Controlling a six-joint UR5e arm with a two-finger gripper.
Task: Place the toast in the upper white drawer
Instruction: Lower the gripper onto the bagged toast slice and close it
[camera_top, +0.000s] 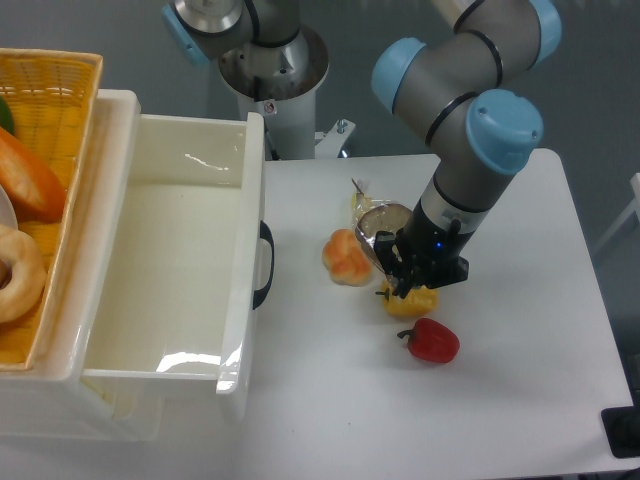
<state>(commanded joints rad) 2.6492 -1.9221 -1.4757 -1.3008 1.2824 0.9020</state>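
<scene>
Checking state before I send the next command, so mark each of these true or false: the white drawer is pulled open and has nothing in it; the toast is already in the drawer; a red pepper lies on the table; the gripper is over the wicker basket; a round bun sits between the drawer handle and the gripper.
1. The upper white drawer is open and empty: true.
2. The toast is in the drawer: false, it is on the table at the gripper.
3. A red pepper lies on the table: true.
4. The gripper is over the wicker basket: false, it is over the table, right of the drawer.
5. A round bun sits between the drawer handle and the gripper: true.
</scene>
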